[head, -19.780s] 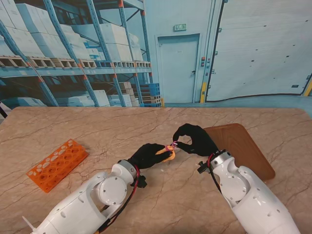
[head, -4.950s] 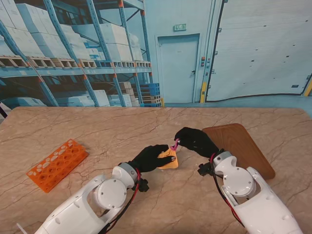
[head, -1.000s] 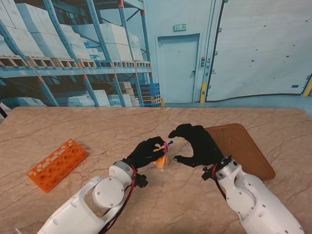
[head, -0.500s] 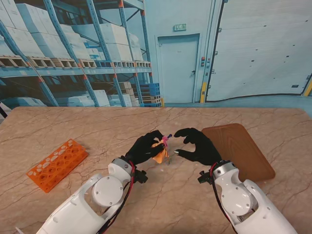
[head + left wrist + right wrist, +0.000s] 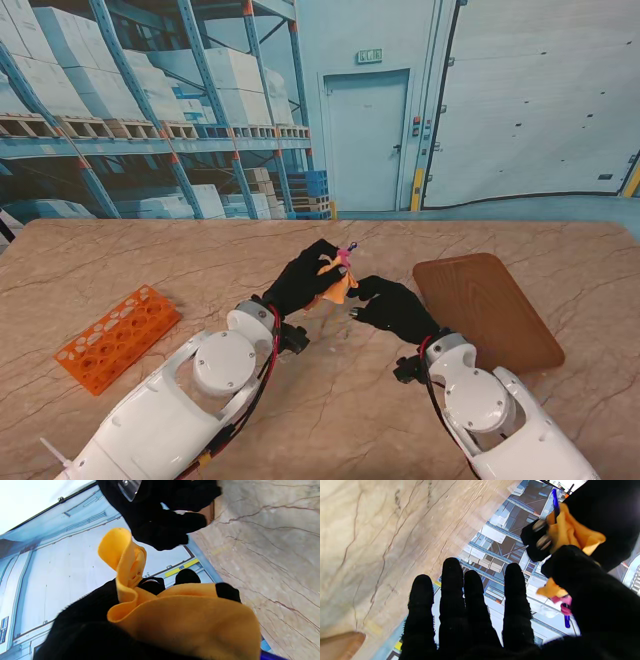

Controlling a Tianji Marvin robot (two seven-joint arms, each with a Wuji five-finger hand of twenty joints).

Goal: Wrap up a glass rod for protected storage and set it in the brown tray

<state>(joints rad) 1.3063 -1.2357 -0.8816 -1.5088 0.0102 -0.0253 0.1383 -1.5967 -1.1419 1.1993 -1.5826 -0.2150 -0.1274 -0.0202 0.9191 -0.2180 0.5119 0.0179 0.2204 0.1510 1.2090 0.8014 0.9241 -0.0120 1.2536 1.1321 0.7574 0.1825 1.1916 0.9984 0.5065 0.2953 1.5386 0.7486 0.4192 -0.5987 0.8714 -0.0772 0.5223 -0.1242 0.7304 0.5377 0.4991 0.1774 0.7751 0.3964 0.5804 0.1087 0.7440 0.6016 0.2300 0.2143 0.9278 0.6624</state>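
A: Okay, bench point(image 5: 200, 260) first. Marble top, brown tray point(image 5: 488, 305) on the right with nothing in it that I can see, orange rack point(image 5: 116, 336) far left. Neither is being touched.

B: Then the arms. Left hand point(image 5: 305, 280) is raised off the bench, still holding the orange cloth point(image 5: 338, 287) but opening. Right hand point(image 5: 392, 305) sits just beside it, nearer to me and toward the tray.

A: Right hand's state?

B: Released, I'd say. In the right wrist view its fingers point(image 5: 472, 597) are spread straight, nothing between them. Thumb is close to the bundle, though; I can't tell if it touches.

A: And the glass rod point(image 5: 555, 501)?

B: Inside the cloth, in the left hand. A blue tip sticks out one end, and a pink band point(image 5: 563, 602) shows near the other end.

A: Progress?

B: Cloth is around the rod, but loose. The left wrist view shows a flap of it point(image 5: 120, 552) standing free. So the wrap looks mostly done, maybe not secured. Placing in the tray isn't done; the bundle is well apart from it.

A: Left to do?

B: Probably tidy the flap, then carry it right and set it down.
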